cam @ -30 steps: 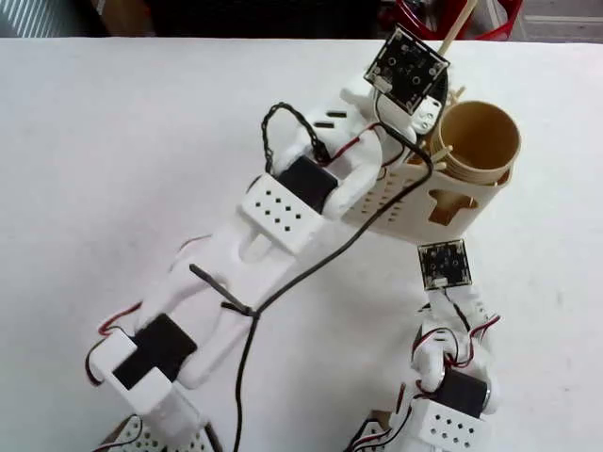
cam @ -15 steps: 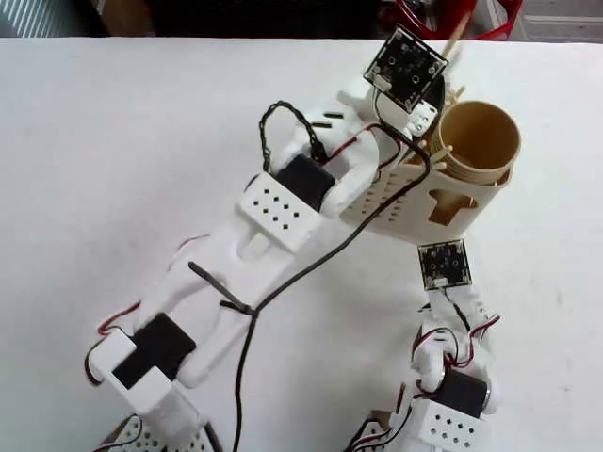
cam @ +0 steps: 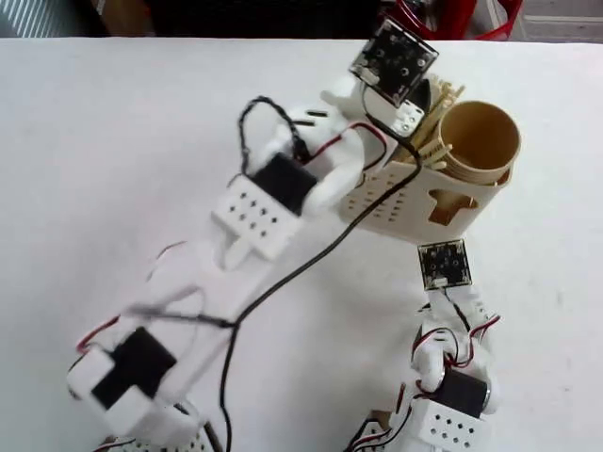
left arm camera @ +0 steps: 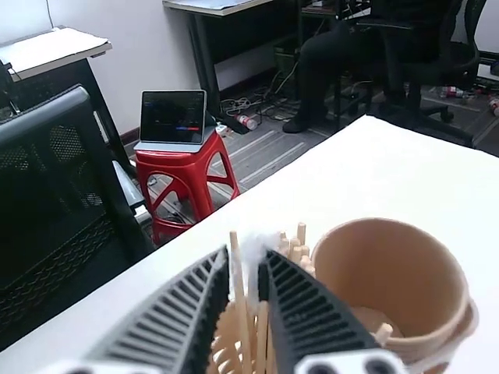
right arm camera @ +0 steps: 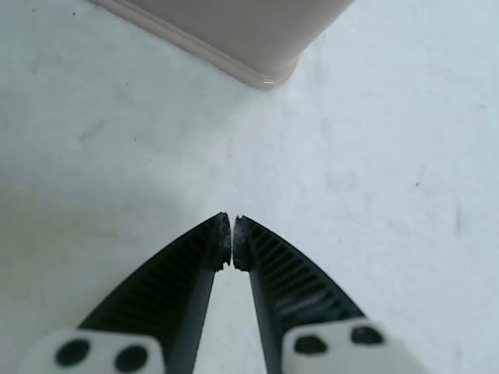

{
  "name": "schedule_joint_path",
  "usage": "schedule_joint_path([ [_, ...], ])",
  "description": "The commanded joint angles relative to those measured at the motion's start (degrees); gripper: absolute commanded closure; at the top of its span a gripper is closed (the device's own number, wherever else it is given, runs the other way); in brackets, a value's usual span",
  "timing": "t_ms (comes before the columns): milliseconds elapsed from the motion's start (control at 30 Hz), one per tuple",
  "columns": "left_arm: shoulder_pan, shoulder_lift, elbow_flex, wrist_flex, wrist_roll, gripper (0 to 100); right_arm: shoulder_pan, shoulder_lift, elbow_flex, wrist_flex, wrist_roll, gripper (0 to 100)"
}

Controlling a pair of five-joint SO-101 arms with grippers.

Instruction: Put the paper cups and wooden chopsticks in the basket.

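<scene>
We note the paper cup (cam: 480,141) and wooden chopsticks (cam: 435,118) resting inside the basket (cam: 415,202). The left gripper (left arm camera: 243,259) hangs over the basket's chopsticks, jaws narrowly parted. The right gripper (right arm camera: 231,238), jaws closed and empty, sits just beside the basket.

**My two white arms**

My left arm (cam: 254,202) and right arm (cam: 450,377) are white plastic blocks with black motor boxes. Thin red and black wires (cam: 426,341) loop at the joints. A long black cable (cam: 311,259) runs along the left arm. I see a small square black board (cam: 394,61) on each wrist. The left gripper (left arm camera: 243,253) and right gripper (right arm camera: 232,222) have black ridged jaws on white bases with dark round holes.
</scene>
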Motion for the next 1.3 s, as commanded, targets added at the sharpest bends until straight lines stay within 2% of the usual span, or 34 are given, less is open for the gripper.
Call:
schedule_joint_path([
  [0, -0.7, -12.3, -0.8, 9.7, -0.4, 92, 0.6, -0.7, -1.3, 0.4, -0.3, 97.5],
  [67, -0.7, -18.1, -0.6, 16.1, -0.6, 92, 0.6, -0.7, -3.6, 3.7, -0.3, 97.5],
  [267, -0.7, -32.3, -0.2, 35.2, -9.6, 92, 0.2, -0.7, -7.9, 8.6, -0.3, 97.5],
  [400, -0.7, -38.5, -0.2, 47.0, -10.5, 92, 0.2, -0.7, -10.6, 11.0, -0.4, 98.2],
  [633, -0.7, -45.6, -0.2, 58.2, -10.5, 92, 0.1, -0.7, -9.8, 10.9, 0.1, 98.1],
  [800, -0.5, -49.4, 4.6, 58.3, -10.5, 92, -0.6, -0.4, 1.6, -2.2, 0.1, 98.1],
  [1067, -0.6, -58.9, 16.7, 57.7, -10.5, 92, 1.6, -0.7, 1.1, -0.8, -0.3, 98.1],
  [1267, -0.5, -67.2, 25.8, 49.0, -10.5, 91, 1.6, -0.7, 1.1, -0.7, 0.1, 98.1],
])
